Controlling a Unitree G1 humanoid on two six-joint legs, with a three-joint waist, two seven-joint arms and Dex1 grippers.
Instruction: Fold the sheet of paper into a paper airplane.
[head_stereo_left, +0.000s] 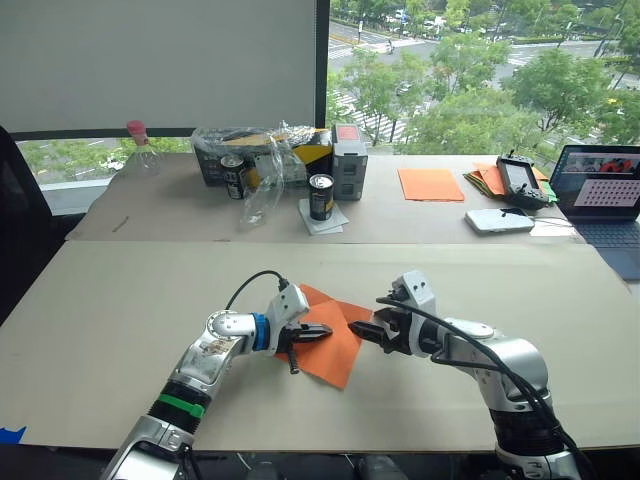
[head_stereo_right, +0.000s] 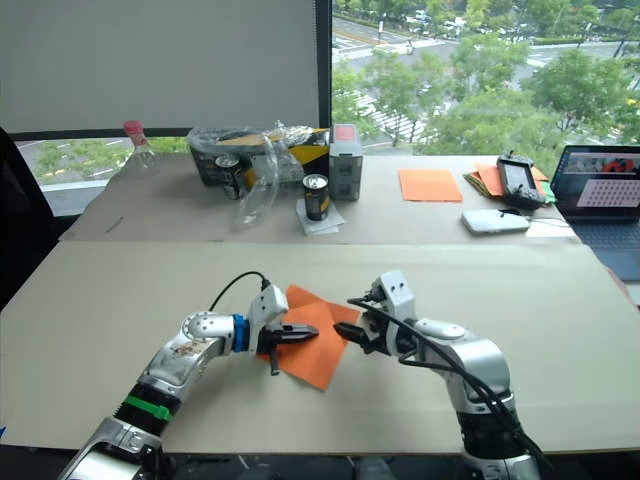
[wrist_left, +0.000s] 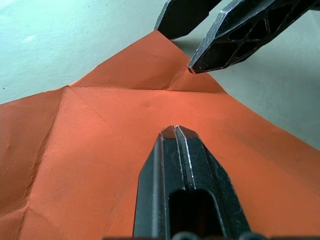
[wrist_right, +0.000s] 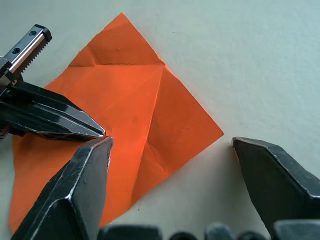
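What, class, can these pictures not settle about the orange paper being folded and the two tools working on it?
- Sheet of paper: its near-left part is covered by the left tool in the left eye view.
- Whether that shut tool presses the paper or hovers: unclear in the left wrist view.
- Right tool: its base is cut off by the right wrist view's edge.

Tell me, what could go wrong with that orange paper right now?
The left gripper, shut, presses down on the sheet of paper; if it drags, the thin paper could crumple or tear. The right gripper is open at the sheet's corner; its fingertip might push the sheet sideways and skew the fold.
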